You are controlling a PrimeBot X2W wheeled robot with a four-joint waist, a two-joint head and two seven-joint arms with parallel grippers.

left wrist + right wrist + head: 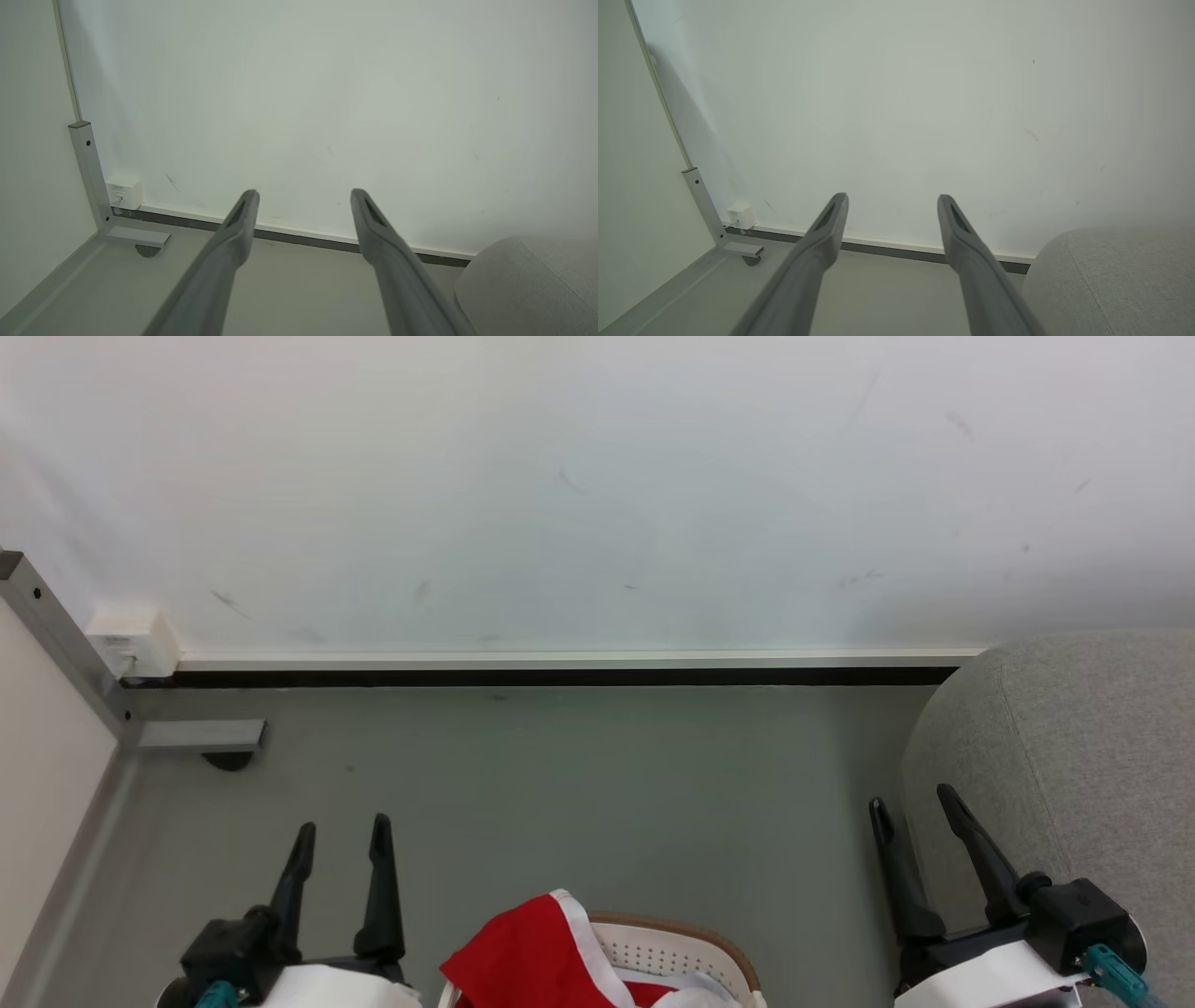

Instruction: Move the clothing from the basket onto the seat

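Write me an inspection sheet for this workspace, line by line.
Surface: grey floor, smooth.
Job's things: red jersey in the basket, bunched up above its rim; grey seat at the right, no jersey on it.
Clutter: pale cloth in the basket beside the jersey.
Grippers: left gripper open, holding nothing; right gripper open, holding nothing, before the seat.
Cables: teal connector at the right wrist.
Surroundings: scuffed white wall, black skirting, white wall box, grey metal frame at the left.

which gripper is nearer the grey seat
The right gripper: in the head view it shows right beside the rounded edge of the seat, while the left gripper sits on the far side of the basket.
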